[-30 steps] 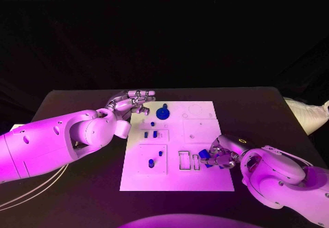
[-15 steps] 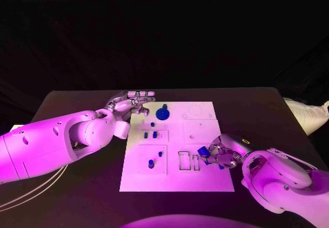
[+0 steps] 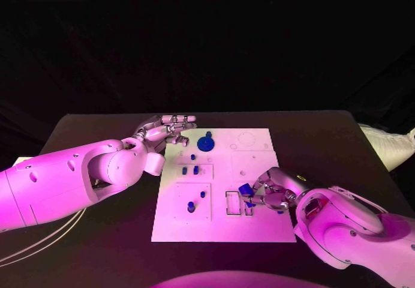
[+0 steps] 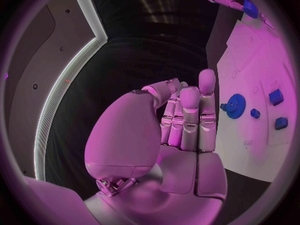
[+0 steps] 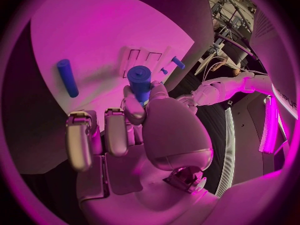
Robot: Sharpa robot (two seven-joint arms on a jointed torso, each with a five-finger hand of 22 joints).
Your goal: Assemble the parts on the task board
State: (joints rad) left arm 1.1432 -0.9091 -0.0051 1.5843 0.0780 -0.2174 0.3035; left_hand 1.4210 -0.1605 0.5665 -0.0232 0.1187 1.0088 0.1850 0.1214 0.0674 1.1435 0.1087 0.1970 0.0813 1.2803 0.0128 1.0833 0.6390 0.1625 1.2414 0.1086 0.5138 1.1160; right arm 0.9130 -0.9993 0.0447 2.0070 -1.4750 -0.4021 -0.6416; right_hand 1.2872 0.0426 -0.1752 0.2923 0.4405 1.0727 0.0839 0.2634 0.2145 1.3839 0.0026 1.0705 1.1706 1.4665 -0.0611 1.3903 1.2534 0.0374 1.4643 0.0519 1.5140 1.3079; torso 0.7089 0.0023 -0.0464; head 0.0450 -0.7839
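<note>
One blue part [image 3: 246, 189] sits pinched in the right hand [image 3: 270, 193] over the near right of the task board [image 3: 259, 231], beside two rectangular slots [image 3: 238, 203]. Farther off, the left hand [image 3: 166, 129] hovers empty, fingers loosely apart, beside the blue gear [image 3: 206, 143] at the board's far left edge on the desk [image 3: 95, 129].

black table [image 3: 104, 129], white task board [image 3: 259, 231]

The right robot hand [image 3: 270, 193] hides the middle of the blue peg [image 5: 140, 81] it pinches; small blue parts [image 3: 190, 170] near the left robot hand [image 3: 164, 132] are perhaps too small to identify.
</note>
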